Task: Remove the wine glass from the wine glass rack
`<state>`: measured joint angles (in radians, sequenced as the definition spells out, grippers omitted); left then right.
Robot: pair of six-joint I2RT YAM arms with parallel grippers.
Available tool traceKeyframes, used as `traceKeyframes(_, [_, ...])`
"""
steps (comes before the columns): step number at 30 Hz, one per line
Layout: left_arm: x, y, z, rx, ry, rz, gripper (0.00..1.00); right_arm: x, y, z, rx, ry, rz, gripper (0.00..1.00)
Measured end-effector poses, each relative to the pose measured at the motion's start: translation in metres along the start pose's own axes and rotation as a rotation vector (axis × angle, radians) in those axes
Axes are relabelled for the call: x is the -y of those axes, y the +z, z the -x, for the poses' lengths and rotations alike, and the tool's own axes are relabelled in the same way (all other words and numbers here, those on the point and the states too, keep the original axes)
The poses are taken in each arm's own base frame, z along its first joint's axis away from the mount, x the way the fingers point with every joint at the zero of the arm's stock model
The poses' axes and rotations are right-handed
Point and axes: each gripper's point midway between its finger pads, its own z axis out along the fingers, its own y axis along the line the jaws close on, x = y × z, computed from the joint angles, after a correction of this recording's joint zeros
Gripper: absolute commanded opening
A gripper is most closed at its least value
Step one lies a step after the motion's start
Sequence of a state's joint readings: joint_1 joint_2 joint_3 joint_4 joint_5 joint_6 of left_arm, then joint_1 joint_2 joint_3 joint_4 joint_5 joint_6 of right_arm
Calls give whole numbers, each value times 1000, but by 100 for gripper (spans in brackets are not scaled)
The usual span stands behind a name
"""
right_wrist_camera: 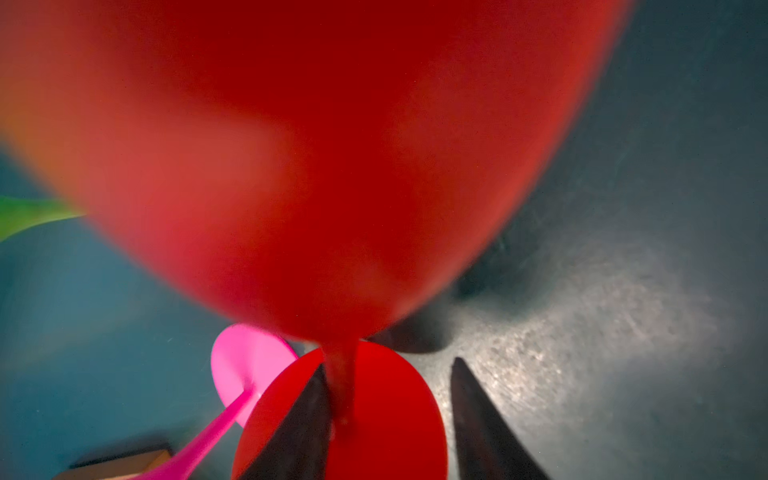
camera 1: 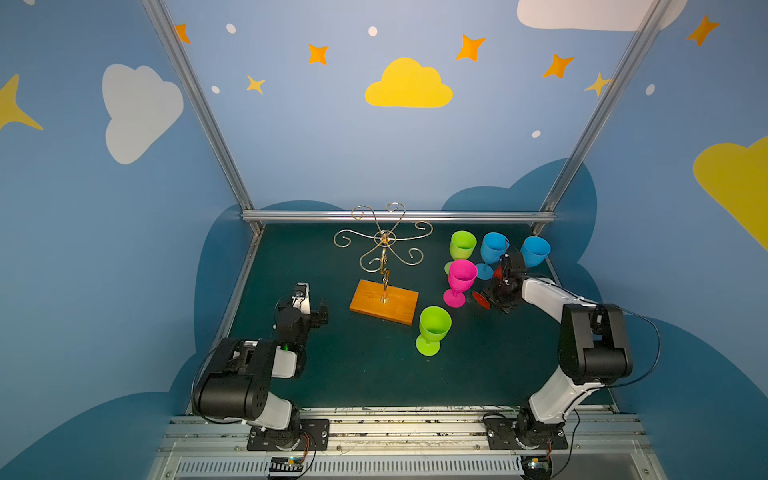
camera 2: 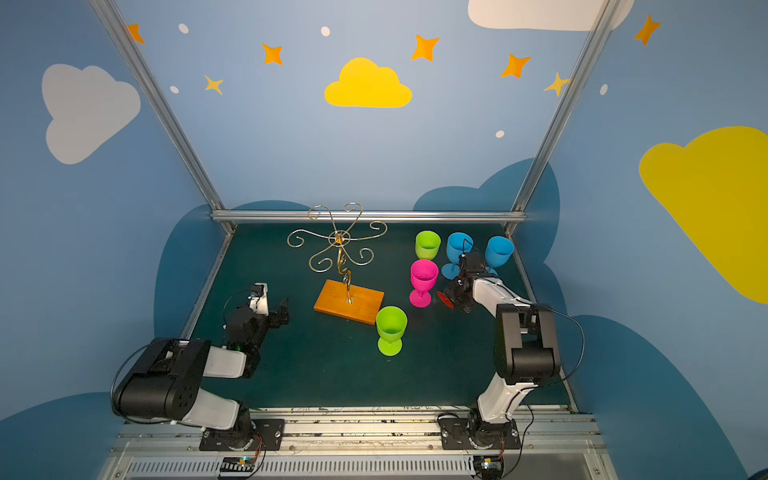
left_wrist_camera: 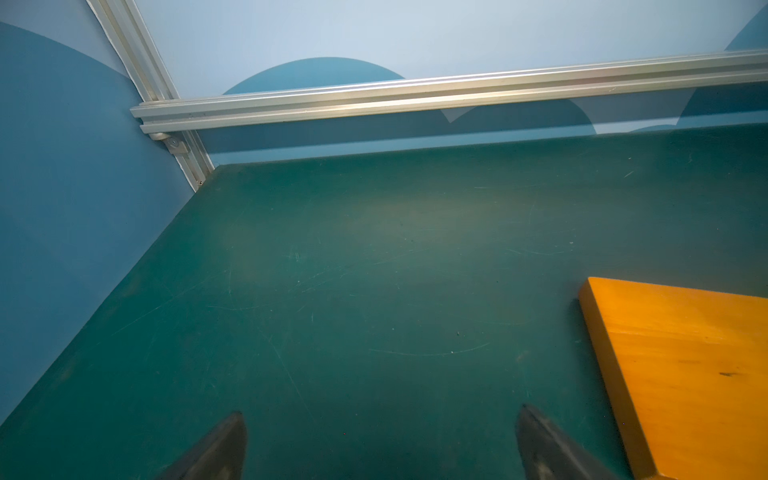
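Right hand (right_wrist_camera: 390, 368) spread astride thin stem of rounded red glass (right_wrist_camera: 291, 166); left hand (left_wrist_camera: 382, 451) spread over scratched green mat (left_wrist_camera: 374, 270).

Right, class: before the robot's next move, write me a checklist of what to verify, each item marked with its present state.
1. Wine glass rack arms free of glasses: ok, none hangs there.
2. Red glass stem between the right end effector fingers: ok.
3. Both fingers touching that stem: not ok, one touches it, the other stands apart.
4. Red glass foot flat on the table: cannot tell, the arm hides it.
5. Pink glass clear of the red glass: cannot tell, their feet look close.
6. Left end effector open, holding nothing: ok.
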<state>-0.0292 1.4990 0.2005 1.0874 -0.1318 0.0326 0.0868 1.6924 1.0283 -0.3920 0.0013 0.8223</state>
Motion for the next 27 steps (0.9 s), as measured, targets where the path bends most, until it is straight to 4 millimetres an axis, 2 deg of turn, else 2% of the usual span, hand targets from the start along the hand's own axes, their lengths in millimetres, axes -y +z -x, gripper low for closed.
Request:
traceKeyframes(11, [0, 0, 0, 0, 0, 0, 99, 21, -17, -12, 43, 2, -34, 12])
traceKeyframes(17, [0, 0, 0, 0, 0, 0, 99, 20, -42, -26, 108, -69, -50, 1])
traceKeyframes(22, [0, 0, 0, 0, -2, 0, 99, 11, -68, -33, 192, -154, -65, 0])
traceKeyframes(27, [0, 0, 0, 0, -3, 0, 99, 9, -82, -49, 274, -251, -127, 0])
